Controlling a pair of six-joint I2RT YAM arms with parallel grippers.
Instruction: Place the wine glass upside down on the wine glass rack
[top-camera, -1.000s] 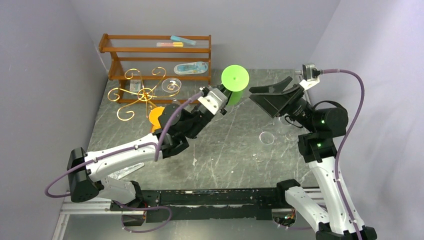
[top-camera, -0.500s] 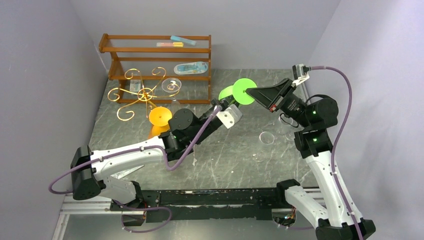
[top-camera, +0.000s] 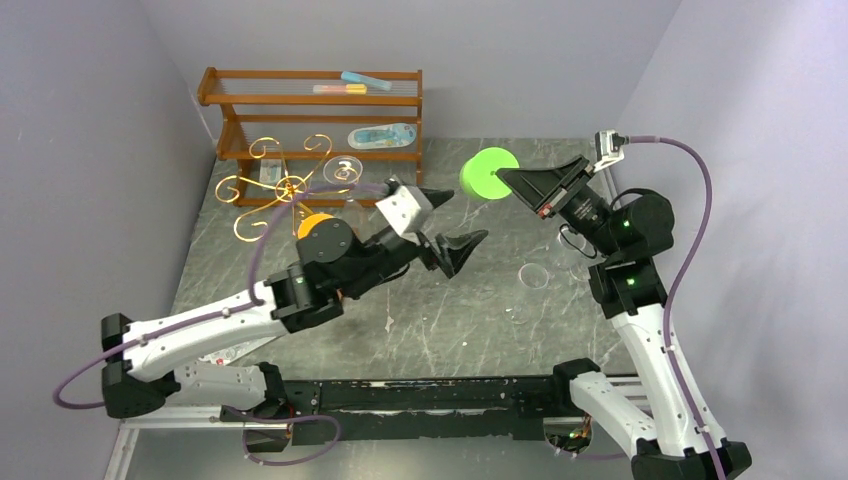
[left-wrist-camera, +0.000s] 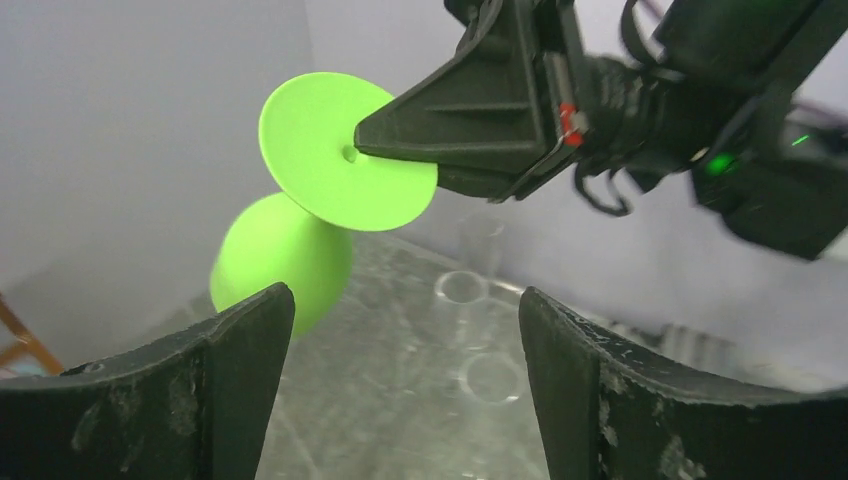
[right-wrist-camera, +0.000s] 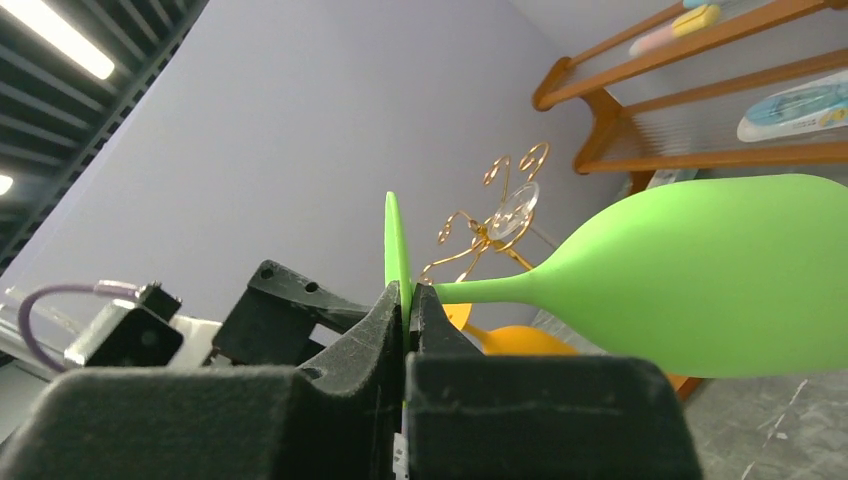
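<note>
A green wine glass (top-camera: 487, 172) hangs in the air over the table's far middle, upside down. My right gripper (top-camera: 505, 178) is shut on the thin edge of its base disc (right-wrist-camera: 398, 250), and the bowl (right-wrist-camera: 700, 280) points down towards the table. My left gripper (top-camera: 466, 215) stands open just left of and below the glass, apart from it, with nothing between its fingers (left-wrist-camera: 250, 330). In the left wrist view the green glass (left-wrist-camera: 335, 150) floats beyond them. The gold wire wine glass rack (top-camera: 285, 187) stands at the far left with a clear glass (top-camera: 345, 168) hanging on it.
A brown wooden shelf unit (top-camera: 310, 110) stands behind the rack against the back wall. An orange glass (top-camera: 318, 222) sits by the rack, partly behind my left arm. Clear glasses (top-camera: 533, 275) lie on the table by the right arm.
My right gripper has shut on the green glass's base disc. The left gripper has let the glass go, opened and drawn back and down.
</note>
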